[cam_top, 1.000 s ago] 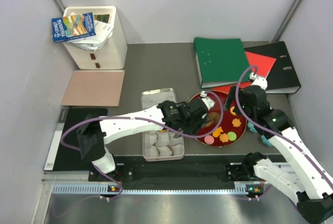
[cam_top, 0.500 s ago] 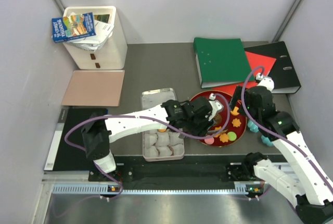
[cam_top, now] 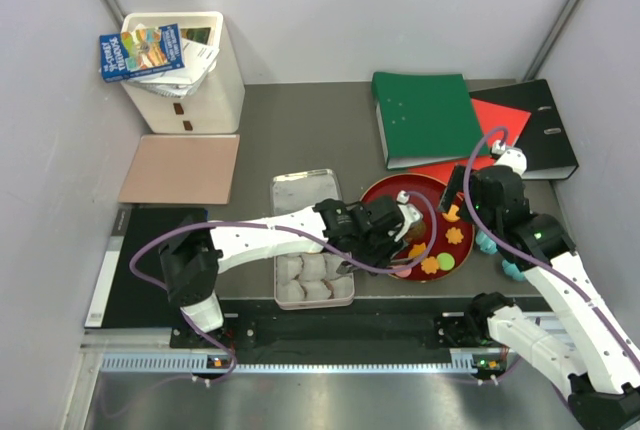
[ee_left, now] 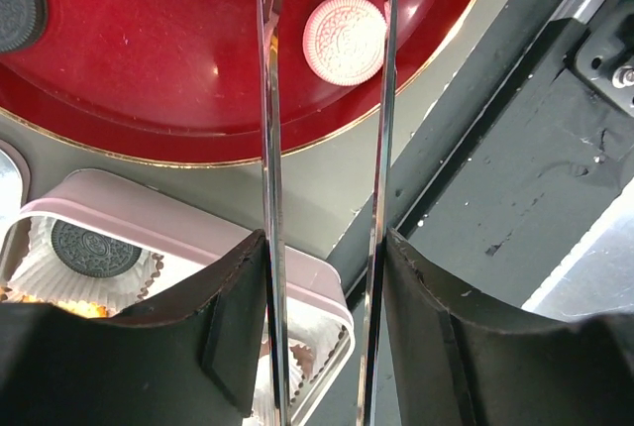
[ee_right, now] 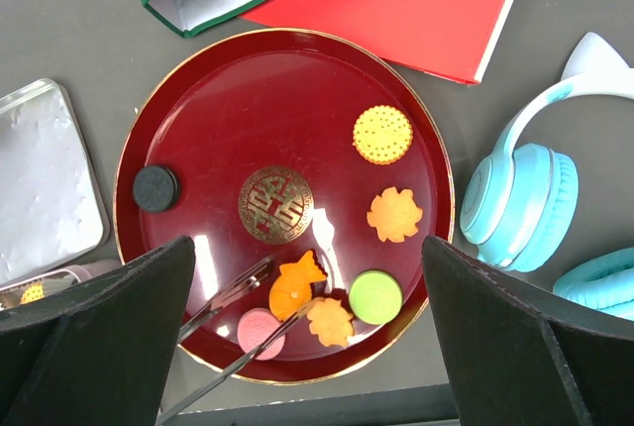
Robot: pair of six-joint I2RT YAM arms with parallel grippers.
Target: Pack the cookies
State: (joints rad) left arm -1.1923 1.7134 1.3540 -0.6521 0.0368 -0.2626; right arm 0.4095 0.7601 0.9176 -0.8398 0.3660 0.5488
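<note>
Left jaws (tong-tipped) loosely astride an orange cookie (ee_right: 294,293)

Plate (ee_right: 277,99) sits mid-worktop (cam_top: 300,140), a bit right of centre, with the cookies (ee_right: 394,214) mostly on its near and right part. Tin (cam_top: 278,288) just left of it, lid (cam_top: 305,195) right behind the tin. Headphones (ee_right: 515,193) just right of the plate, binders (cam_top: 425,115) behind it, bin (cam_top: 185,80) back left.

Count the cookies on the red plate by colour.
orange cookies: 4
black cookie: 1
pink cookie: 1
green cookie: 1
Total: 7
</note>
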